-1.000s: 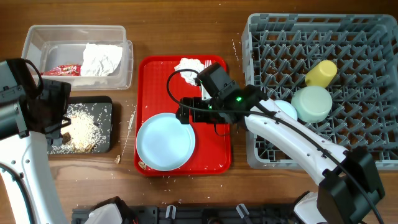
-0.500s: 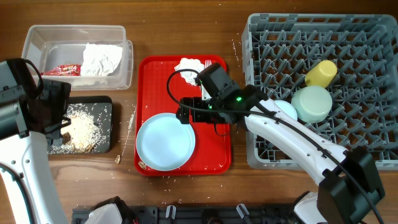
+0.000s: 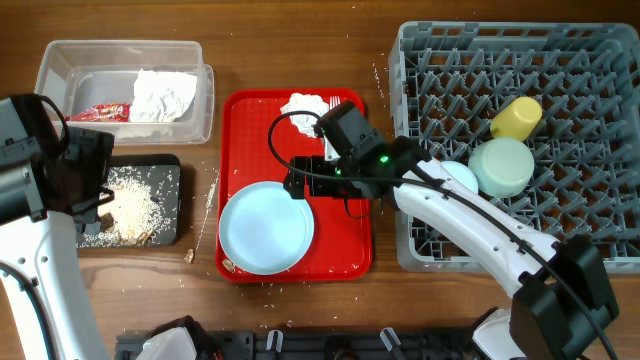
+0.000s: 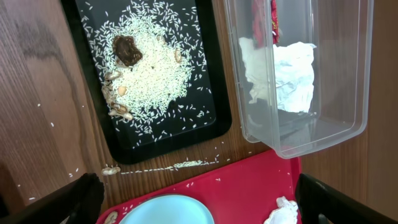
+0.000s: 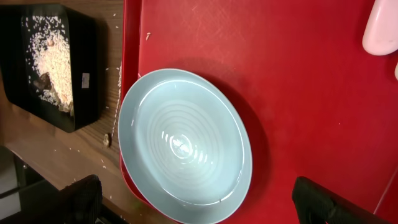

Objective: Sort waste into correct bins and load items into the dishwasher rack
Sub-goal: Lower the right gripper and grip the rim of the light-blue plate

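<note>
Your right tool (image 5: 196,198), spread wide, hovers over the pale blue plate (image 5: 183,143), far nearer it than your left tool (image 4: 199,200), also spread.

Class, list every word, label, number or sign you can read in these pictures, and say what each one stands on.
No text here can be read.
Red wrapper in the clear tub: any print is too blurred to read.
Black tray: a small pale sticker on its side wall, too small to read.
</note>
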Action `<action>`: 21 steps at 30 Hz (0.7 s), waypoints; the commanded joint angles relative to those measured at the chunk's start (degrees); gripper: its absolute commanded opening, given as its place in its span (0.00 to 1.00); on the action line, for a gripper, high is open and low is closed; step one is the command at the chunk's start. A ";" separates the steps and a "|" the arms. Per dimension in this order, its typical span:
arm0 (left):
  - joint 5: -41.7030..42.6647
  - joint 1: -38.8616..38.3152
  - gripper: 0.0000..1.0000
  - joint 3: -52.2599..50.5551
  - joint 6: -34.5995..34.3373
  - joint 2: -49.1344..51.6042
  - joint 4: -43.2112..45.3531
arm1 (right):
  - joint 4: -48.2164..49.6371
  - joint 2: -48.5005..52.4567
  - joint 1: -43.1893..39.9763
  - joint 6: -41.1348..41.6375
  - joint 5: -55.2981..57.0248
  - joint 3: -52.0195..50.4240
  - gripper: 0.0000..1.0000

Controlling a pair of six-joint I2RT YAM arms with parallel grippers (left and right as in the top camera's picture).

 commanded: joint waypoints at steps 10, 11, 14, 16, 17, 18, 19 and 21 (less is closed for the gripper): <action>0.02 0.24 1.00 0.70 -0.31 0.00 0.00 | 0.07 0.68 0.09 0.13 1.51 1.03 0.99; 0.02 0.24 1.00 0.70 -0.31 0.00 0.00 | 0.09 0.68 0.09 -0.24 2.10 1.03 0.99; 0.02 0.24 1.00 0.70 -0.31 0.00 0.00 | 0.79 0.63 0.07 -5.57 2.03 1.18 1.00; 0.02 0.24 1.00 0.70 -0.31 0.00 -0.02 | 0.74 0.52 -0.04 -7.54 2.10 2.14 0.99; 0.02 0.24 1.00 0.70 -0.31 0.00 0.00 | 0.09 0.52 -0.24 -8.66 2.10 3.50 0.99; 0.02 0.24 1.00 0.70 -0.31 0.00 0.00 | -1.16 0.52 -0.42 -10.58 2.08 5.75 0.99; 0.02 0.24 1.00 0.70 -0.31 0.00 0.00 | -2.36 0.52 -0.48 -12.90 2.23 7.85 1.00; 0.02 0.24 1.00 0.70 -0.31 0.00 0.00 | -5.75 0.55 -0.48 -15.87 4.92 12.59 1.00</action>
